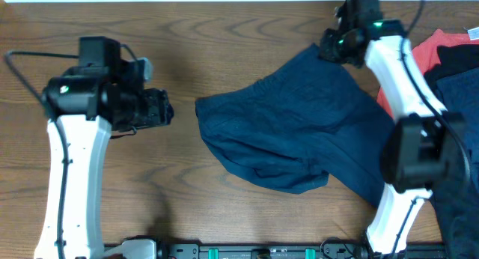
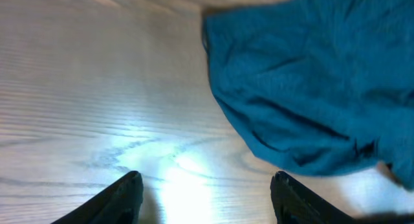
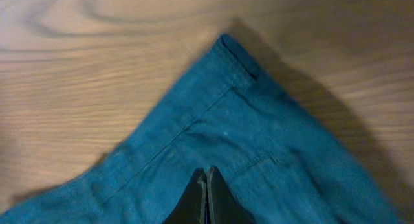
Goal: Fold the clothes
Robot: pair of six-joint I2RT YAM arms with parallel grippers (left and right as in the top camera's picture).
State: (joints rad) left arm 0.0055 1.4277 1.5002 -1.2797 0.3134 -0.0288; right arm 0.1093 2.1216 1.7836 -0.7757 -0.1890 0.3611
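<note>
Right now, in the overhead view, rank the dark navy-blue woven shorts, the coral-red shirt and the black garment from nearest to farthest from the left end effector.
1. Dark navy-blue woven shorts: mid-table, just right of the left end effector.
2. Coral-red shirt: far right, upper corner.
3. Black garment: at the right edge, beyond the shirt's near edge.

Left gripper point(image 2: 207, 201) at bottom edge, two dark fingertips point(image 2: 123, 198) spread apart, nothing between them; pale wooden table point(image 2: 77, 88) beneath, bright glare patch; rumpled blue shorts point(image 2: 310, 81) upper right, curved edge near one fingertip
</note>
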